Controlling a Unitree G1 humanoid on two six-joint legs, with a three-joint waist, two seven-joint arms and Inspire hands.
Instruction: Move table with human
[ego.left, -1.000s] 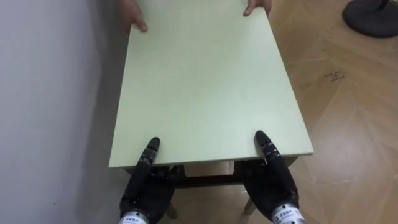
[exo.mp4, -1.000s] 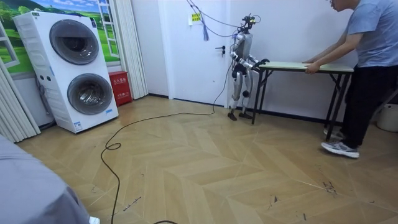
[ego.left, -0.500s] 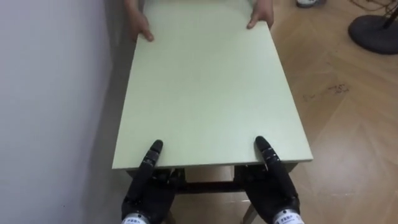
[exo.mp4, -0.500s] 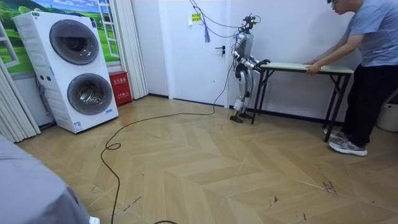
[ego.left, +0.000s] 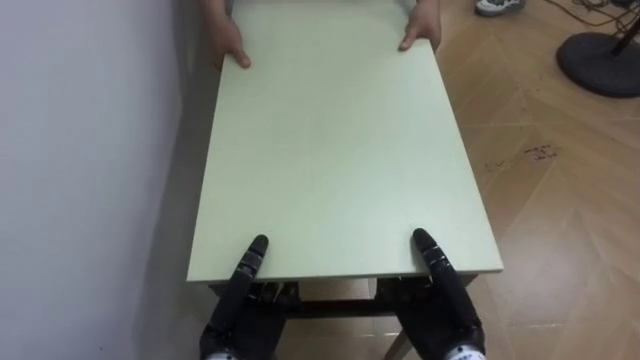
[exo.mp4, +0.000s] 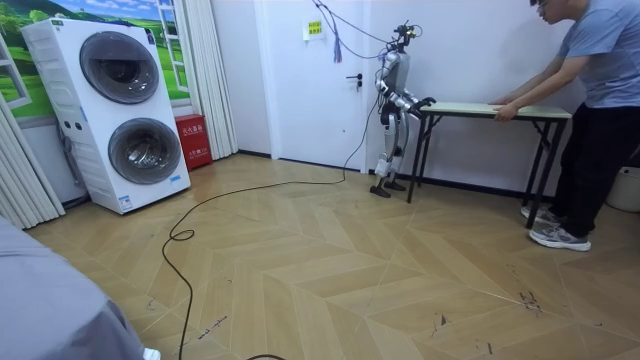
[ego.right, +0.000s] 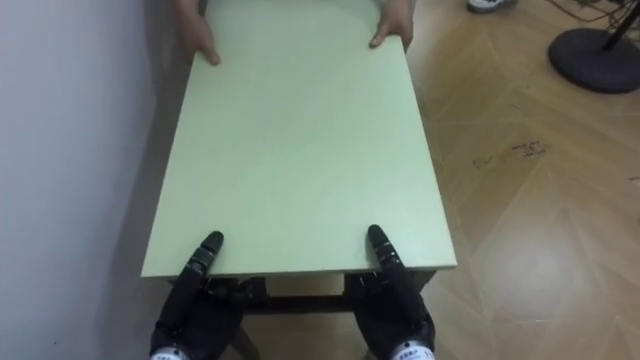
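Note:
A pale green table (ego.left: 330, 150) with dark legs stretches away from me along the wall. My left hand (ego.left: 240, 310) grips its near edge at the left, thumb on top and fingers underneath. My right hand (ego.left: 445, 300) holds the same edge at the right in the same way. About midway along a person's hands (ego.left: 230, 45) rest on both long side edges of the top. In the room view the person (exo.mp4: 600, 70) leans over the table (exo.mp4: 480, 107) from the room view's right, and I stand upright at its other end.
A white wall (ego.left: 80, 150) runs close along the table's left side. Wood floor lies open to the right, with a round dark fan base (ego.left: 600, 60) at the far right. Stacked washing machines (exo.mp4: 120, 110) and a red box (exo.mp4: 192, 140) stand far off.
I have stepped a little toward the room view's right, and the table and the person have shifted that way with me. Both hands keep their hold on the near edge.

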